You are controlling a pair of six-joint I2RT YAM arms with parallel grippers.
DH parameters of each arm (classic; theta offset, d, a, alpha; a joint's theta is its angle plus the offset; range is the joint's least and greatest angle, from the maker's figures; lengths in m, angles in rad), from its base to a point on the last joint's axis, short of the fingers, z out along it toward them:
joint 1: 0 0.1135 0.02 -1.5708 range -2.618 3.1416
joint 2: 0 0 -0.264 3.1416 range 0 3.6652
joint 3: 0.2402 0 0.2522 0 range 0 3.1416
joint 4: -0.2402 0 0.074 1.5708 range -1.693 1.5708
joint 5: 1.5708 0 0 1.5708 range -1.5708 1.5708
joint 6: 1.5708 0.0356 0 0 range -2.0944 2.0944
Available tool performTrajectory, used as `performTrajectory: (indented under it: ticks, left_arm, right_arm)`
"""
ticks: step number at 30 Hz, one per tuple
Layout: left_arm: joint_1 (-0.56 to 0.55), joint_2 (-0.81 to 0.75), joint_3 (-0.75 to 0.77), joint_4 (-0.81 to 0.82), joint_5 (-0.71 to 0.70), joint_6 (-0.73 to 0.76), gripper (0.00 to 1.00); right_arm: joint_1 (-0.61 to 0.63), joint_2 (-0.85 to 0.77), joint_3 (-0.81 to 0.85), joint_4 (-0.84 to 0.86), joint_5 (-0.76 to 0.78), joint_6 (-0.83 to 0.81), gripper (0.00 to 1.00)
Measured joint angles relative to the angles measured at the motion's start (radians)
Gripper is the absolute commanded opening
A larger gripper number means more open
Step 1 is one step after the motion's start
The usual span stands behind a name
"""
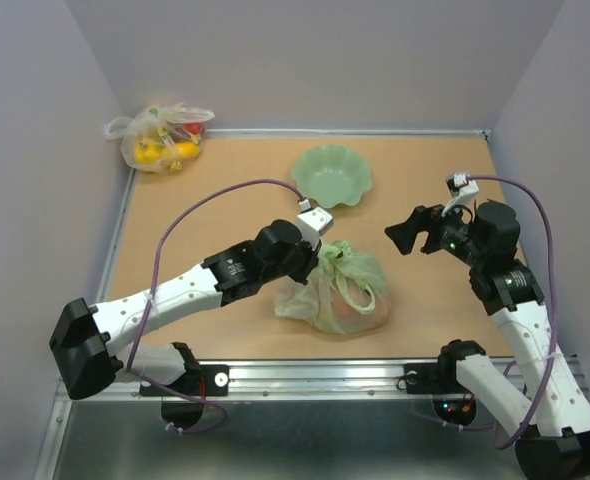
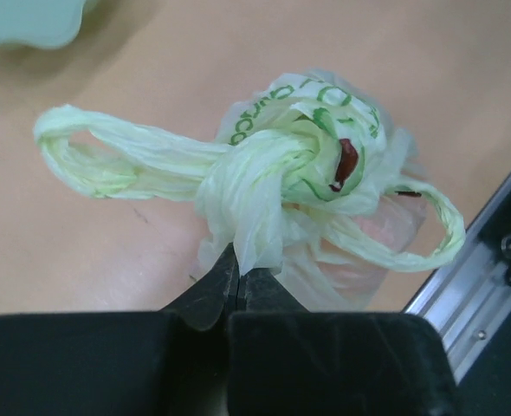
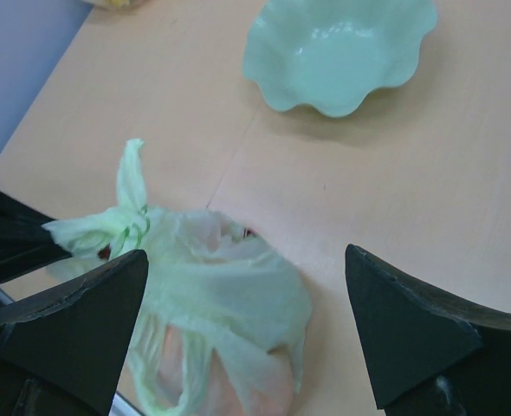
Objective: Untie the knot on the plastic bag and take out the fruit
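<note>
The pale green plastic bag (image 1: pixel 340 295) lies at the table's near middle, tied shut. Its knot (image 2: pixel 264 169) has one handle loop (image 2: pixel 91 152) out to the left and one (image 2: pixel 416 234) to the right. My left gripper (image 2: pixel 236 260) is shut on the film at the base of the knot; it sits at the bag's left top in the top view (image 1: pixel 318 260). Fruit shows only as orange-pink shapes through the film (image 3: pixel 264 390). My right gripper (image 1: pixel 405 238) is open and empty, held above the table to the right of the bag, which shows at the lower left of the right wrist view (image 3: pixel 229 290).
A pale green scalloped bowl (image 1: pixel 332 175) stands behind the bag, also in the right wrist view (image 3: pixel 342 52). A clear whitish tied bag (image 1: pixel 160 135) with yellow and red items lies at the far left corner. The metal table rail (image 2: pixel 463 277) runs just beside the bag.
</note>
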Motion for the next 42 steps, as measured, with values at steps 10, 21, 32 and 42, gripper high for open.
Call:
performTrajectory:
  ticks: [10,21,32,42]
  left_arm:
    - [0.005,0.030,-0.237,0.145,-0.139,-0.152,0.00]
    - [0.005,0.002,-0.245,0.214,-0.165,-0.159,0.00]
    - [0.005,0.005,-0.245,0.241,-0.168,-0.161,0.00]
    - [0.005,0.006,-0.245,0.245,-0.167,-0.164,0.00]
  right_arm:
    - [0.002,0.021,-0.136,-0.001,-0.154,-0.059,1.00]
    - [0.219,0.171,-0.135,0.082,-0.109,-0.075,0.86]
    - [0.425,0.364,-0.088,0.207,0.050,0.017,0.56]
    - [0.499,0.451,-0.053,0.307,0.134,0.095,0.56]
